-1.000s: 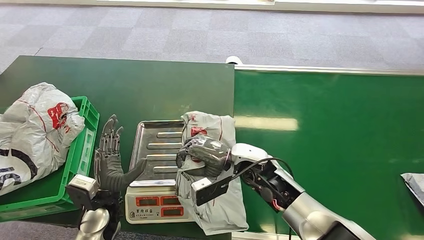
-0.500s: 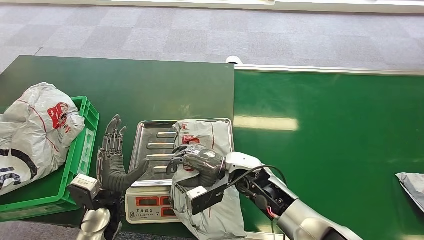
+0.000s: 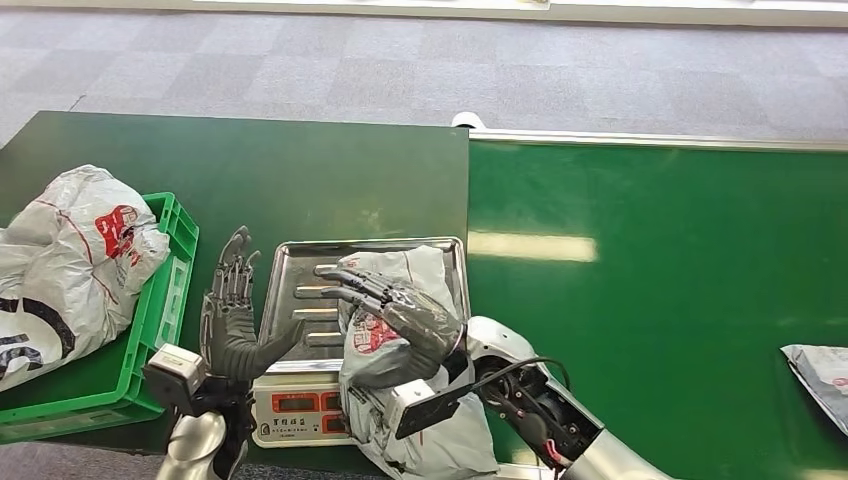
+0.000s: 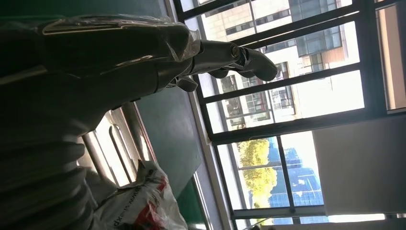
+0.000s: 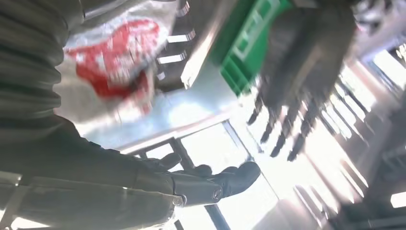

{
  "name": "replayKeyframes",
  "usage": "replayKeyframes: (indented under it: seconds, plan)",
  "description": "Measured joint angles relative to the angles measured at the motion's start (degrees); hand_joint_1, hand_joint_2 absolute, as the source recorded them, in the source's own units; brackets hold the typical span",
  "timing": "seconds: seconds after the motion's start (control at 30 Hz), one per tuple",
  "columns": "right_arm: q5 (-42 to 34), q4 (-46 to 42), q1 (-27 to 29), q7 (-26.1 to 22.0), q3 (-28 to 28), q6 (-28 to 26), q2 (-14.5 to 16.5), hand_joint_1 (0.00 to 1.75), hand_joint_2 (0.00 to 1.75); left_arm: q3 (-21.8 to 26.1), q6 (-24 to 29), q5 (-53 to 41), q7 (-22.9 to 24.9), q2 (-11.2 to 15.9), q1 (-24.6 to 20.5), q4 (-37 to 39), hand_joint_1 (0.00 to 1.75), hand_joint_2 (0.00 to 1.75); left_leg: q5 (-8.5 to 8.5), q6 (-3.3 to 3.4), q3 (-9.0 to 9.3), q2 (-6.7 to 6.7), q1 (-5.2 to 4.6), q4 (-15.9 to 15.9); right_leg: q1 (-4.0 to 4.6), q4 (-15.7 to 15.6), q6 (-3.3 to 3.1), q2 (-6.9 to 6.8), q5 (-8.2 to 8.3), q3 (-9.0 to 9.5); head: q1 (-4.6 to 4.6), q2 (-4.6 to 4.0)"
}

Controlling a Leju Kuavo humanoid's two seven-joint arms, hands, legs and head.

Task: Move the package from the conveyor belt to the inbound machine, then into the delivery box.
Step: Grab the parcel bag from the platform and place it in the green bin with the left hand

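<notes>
Right hand: the right hand (image 3: 400,310) lay over the package, fingers spread and stretched toward the tray, gripping nothing; whether its palm touched the bag could not be told.
Left hand: the left hand (image 3: 232,315) stood upright just beside the tray's left edge, fingers extended and apart, thumb reaching toward the tray, holding nothing.
Package: the package (image 3: 400,370), a grey plastic bag with red print, lay partly on the tray's right half, its near end draped down over the front of the scale.
Tray: the steel tray (image 3: 300,285), ribbed, sat on top of the scale.
Scale: the scale (image 3: 295,405), with red displays on its front, stood on the dark green counter (image 3: 250,170).
Crate: the green crate (image 3: 160,290), left of the left hand, held another grey bag (image 3: 65,260).
Conveyor belt: the conveyor belt (image 3: 650,290) ran to the right of the counter, carrying a second grey package (image 3: 820,365) at its far right edge.
</notes>
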Motion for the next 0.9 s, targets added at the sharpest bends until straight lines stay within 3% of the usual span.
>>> replayKeyframes:
  seconds: [0.37,0.7,0.9]
  plan:
    - [-6.6,-16.0,5.6,-0.7,-12.9,-0.2,-0.5,0.0,1.75,0.3,0.0,-0.3,0.0,-0.4,-0.7,0.4,0.0,1.75,0.0,0.0,-0.01,0.01,0.0,0.0,0.0,0.0,0.0,0.0,0.0,0.02,0.01,0.0]
    - [-15.8,-22.9,10.7,-0.7,-18.9,-2.0,-0.2,0.0,1.75,0.5,0.2,-0.4,0.0,-0.9,-0.7,0.4,0.0,1.75,-0.01,0.0,-0.02,-0.01,0.0,0.0,0.0,0.0,0.0,-0.01,-0.01,0.01,0.01,0.0]
    - [-20.6,-27.2,16.2,-0.6,-27.8,-2.5,2.6,0.0,1.75,0.8,-0.6,-2.2,0.0,-1.1,-0.2,-0.3,0.0,1.75,-0.02,0.0,-0.02,-0.01,0.0,0.0,0.0,0.0,0.0,-0.01,-0.01,0.01,-0.01,0.0]
